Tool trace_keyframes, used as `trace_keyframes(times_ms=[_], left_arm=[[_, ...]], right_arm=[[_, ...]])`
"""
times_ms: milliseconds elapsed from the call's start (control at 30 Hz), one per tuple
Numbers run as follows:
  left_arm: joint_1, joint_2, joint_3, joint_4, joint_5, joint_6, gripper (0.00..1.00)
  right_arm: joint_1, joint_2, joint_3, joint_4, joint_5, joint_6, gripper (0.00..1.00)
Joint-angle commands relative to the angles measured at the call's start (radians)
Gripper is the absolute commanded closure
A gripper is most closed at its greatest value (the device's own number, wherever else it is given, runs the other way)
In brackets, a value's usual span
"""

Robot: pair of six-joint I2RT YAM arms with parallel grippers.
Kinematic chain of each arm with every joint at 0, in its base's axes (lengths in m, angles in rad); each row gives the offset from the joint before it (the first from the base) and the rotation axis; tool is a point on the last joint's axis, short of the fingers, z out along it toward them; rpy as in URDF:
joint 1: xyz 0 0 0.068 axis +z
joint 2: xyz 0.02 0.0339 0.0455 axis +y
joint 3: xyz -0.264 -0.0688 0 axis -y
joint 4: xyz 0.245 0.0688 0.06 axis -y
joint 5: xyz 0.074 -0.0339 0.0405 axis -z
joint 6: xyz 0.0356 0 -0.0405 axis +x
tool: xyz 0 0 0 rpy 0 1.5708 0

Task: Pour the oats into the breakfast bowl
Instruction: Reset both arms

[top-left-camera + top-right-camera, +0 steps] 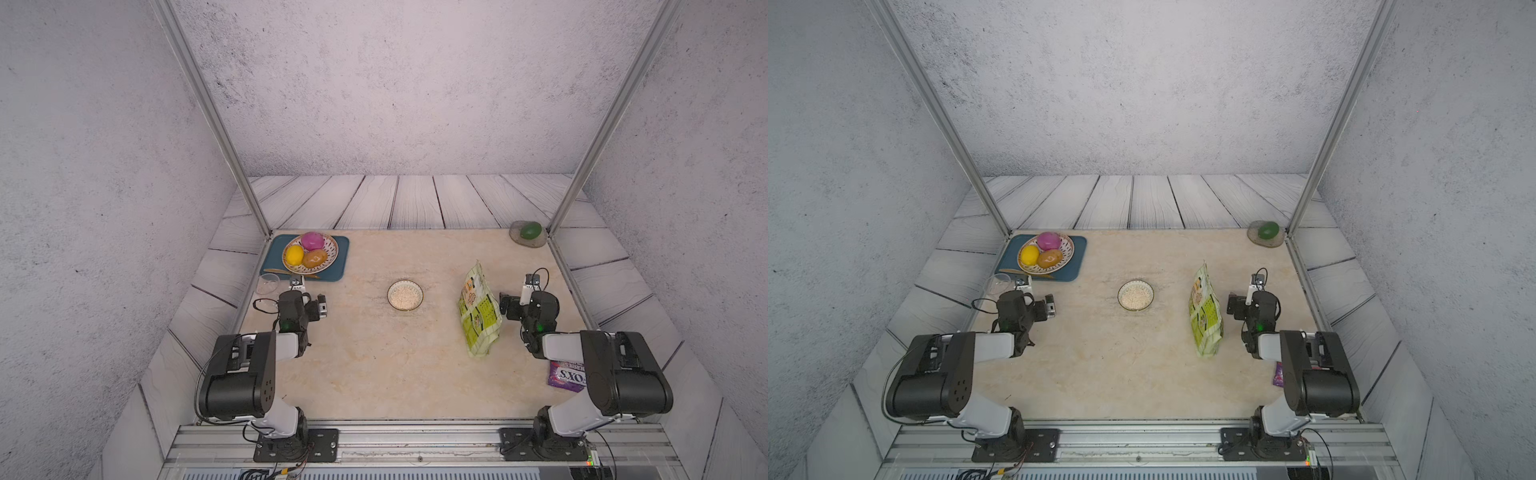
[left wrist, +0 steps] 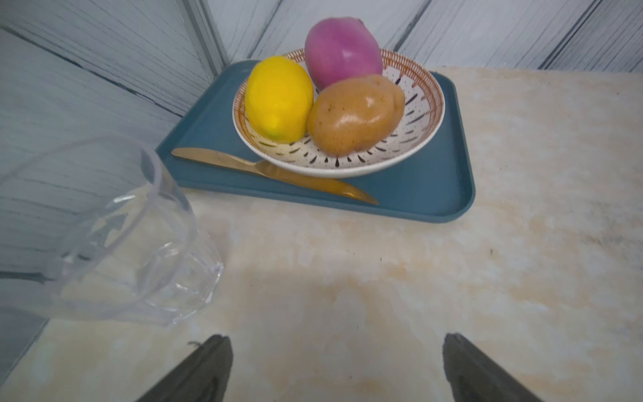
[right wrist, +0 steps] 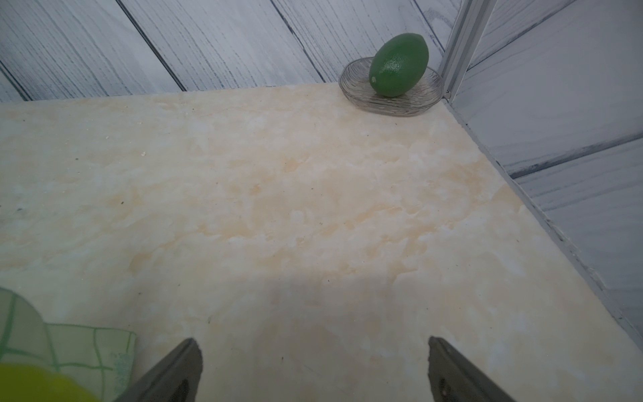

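The breakfast bowl [image 1: 418, 291] [image 1: 1148, 291], small and white, stands mid-table in both top views, and pale oats [image 1: 405, 296] [image 1: 1135, 296] lie inside it. To its right the yellow-green oat bag [image 1: 480, 316] [image 1: 1205, 318] stands upright; a corner of it [image 3: 80, 344] shows in the right wrist view. My right gripper [image 3: 313, 343] [image 1: 525, 297] hovers just right of the bag, open, with only bare table between its fingers. Far left of the bowl, beside the glass cup, my left gripper [image 2: 335, 339] [image 1: 299, 296] is open and empty too.
A blue tray [image 1: 334, 262] [image 2: 435, 195] at the back left carries a patterned fruit dish [image 2: 410, 139] and a gold knife [image 2: 264, 168]. A clear glass cup [image 1: 266, 284] [image 2: 114, 243] stands beside it. A lime on a glass dish [image 1: 531, 231] [image 3: 398, 64] sits back right. A purple FOX'S bag [image 1: 566, 376] lies under the right arm.
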Motion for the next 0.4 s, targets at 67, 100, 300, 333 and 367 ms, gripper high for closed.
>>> trace_keyframes(times_ms=[67, 100, 300, 333, 367], left_arm=[[-0.015, -0.013, 0.017, 0.051, 0.0, 0.028, 0.0], [-0.016, -0.02, 0.016, 0.055, -0.002, 0.027, 0.0], [-0.015, -0.018, 0.019, 0.045, -0.003, 0.025, 0.0], [-0.015, -0.018, 0.018, 0.051, -0.003, 0.024, 0.0], [-0.015, -0.016, 0.017, 0.052, -0.003, 0.024, 0.0]], right_arm=[[0.002, -0.011, 0.03, -0.021, -0.047, -0.026, 0.01], [0.002, -0.011, 0.033, -0.028, -0.058, -0.03, 0.01], [0.002, -0.009, 0.036, -0.032, -0.06, -0.029, 0.01], [0.002, -0.012, 0.034, -0.03, -0.06, -0.029, 0.01], [0.002, -0.011, 0.032, -0.027, -0.062, -0.03, 0.01]])
